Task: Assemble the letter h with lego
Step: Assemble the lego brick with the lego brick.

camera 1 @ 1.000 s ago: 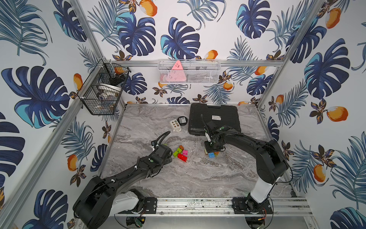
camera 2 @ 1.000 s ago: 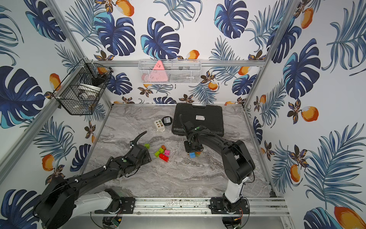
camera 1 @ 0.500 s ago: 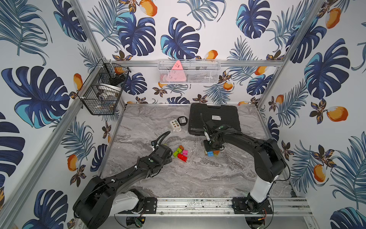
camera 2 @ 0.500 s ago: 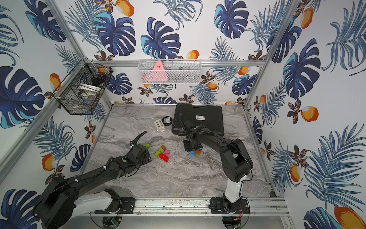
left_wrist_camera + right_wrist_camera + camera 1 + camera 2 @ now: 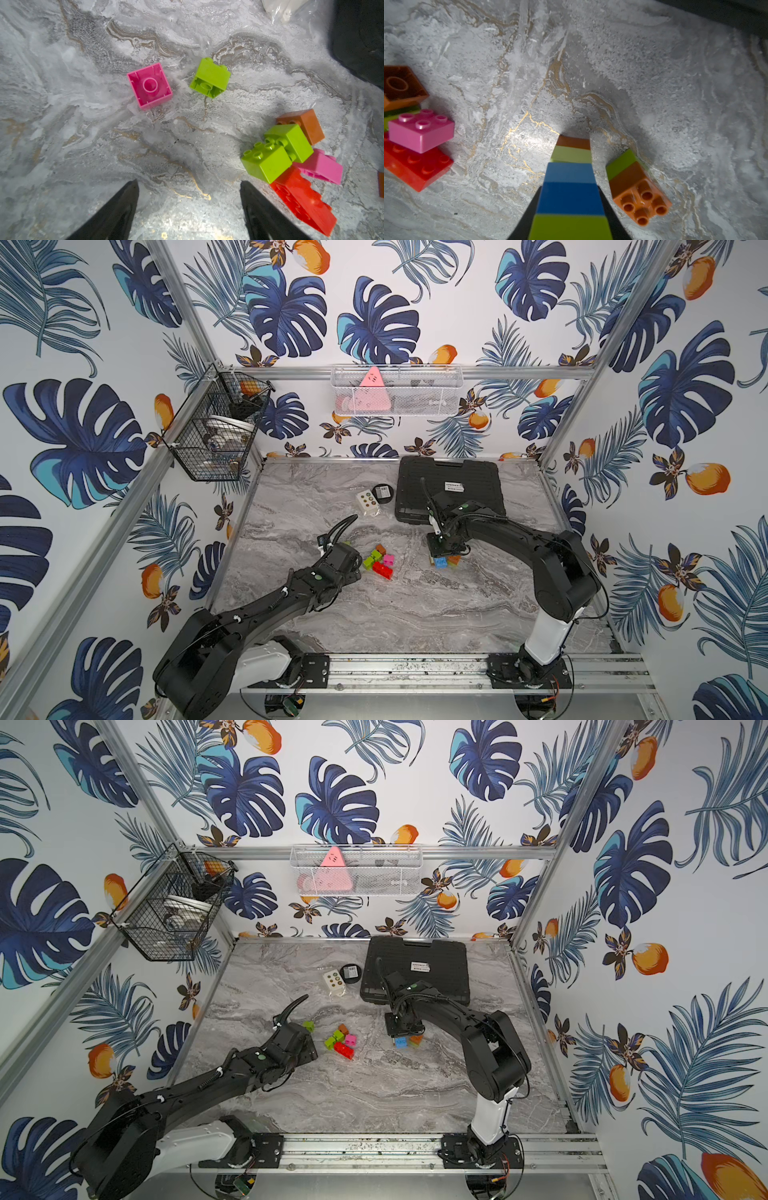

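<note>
The left claw (image 5: 188, 184) hangs released and empty over the worktop (image 5: 83, 145), near the loose pile (image 5: 291, 153) of lime, pink, orange and red lego. Further right, the right claw (image 5: 569, 207) is clenched on a five-brick column (image 5: 570, 172), probably the h's tall stroke, with its orange end at the worktop. The next move likely calls for joining the orange-lime pair (image 5: 633, 187) lying just beside it. Only the right arm, with its column, has moved slightly since a second ago.
</note>
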Action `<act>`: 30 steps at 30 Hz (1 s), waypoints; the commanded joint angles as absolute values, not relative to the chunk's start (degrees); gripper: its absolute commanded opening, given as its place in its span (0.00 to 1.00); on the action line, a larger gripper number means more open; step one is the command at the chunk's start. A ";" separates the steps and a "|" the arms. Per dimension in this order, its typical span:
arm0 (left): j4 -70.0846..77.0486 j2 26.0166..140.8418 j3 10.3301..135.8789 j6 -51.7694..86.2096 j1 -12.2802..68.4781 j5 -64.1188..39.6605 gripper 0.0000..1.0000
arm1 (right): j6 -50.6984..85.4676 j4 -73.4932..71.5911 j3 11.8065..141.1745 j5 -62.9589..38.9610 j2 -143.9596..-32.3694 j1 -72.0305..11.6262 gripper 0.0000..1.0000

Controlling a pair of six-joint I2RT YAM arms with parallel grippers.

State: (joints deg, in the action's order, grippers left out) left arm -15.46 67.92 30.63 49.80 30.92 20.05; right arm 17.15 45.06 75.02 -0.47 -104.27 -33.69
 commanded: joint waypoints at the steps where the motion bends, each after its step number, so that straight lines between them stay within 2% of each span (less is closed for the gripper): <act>1: -15.38 67.85 30.76 49.97 30.85 20.45 0.82 | 18.29 48.82 74.95 -2.13 -104.69 -33.83 0.26; 9: -15.33 67.85 30.68 49.96 30.85 20.42 0.82 | 19.49 50.53 75.58 1.90 -106.05 -35.48 0.23; 23: -15.29 68.01 30.76 50.01 30.85 20.24 0.82 | 17.58 46.50 72.21 -3.72 -114.01 -35.09 0.21; 30: -15.21 68.03 30.67 49.98 30.85 20.20 0.82 | 16.97 45.90 72.41 -3.63 -118.01 -34.35 0.15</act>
